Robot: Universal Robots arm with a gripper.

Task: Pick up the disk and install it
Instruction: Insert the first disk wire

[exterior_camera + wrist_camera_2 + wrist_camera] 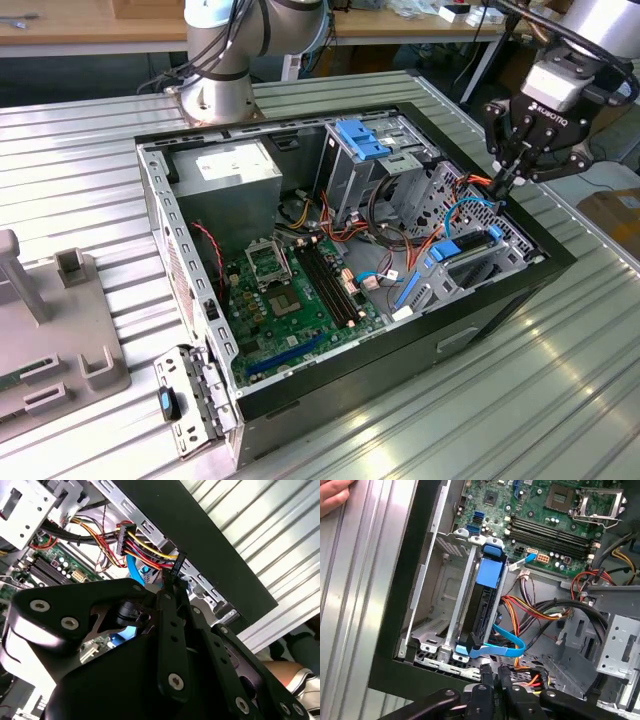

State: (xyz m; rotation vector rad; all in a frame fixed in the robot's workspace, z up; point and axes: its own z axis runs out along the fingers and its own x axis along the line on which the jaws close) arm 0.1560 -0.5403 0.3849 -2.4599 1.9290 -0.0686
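Observation:
The disk (pixel 486 587) stands on edge in the metal cage (pixel 440 605) at the corner of the open computer case (pixel 500 300). Its dark body sits in a bright blue bracket, and a flat blue data cable (pixel 506 649) loops at its near end. In the exterior view the disk (pixel 462 248) lies low in the case at the right. My gripper (pixel 506 186) hangs just above that corner with its fingers together. In the second wrist view my gripper (pixel 172 582) is shut on a black power connector (pixel 178 564) with yellow, red and black wires. My gripper (pixel 492 674) is just beyond the disk's cabled end.
The green motherboard (pixel 290 290) fills the case floor, and the grey power-supply box (pixel 235 170) sits at the back. A second blue bracket (pixel 362 138) tops the upper bay. A person's hand (pixel 332 495) rests on the ribbed metal table (pixel 560 400). A grey fixture (pixel 50 320) stands on the exterior view's left.

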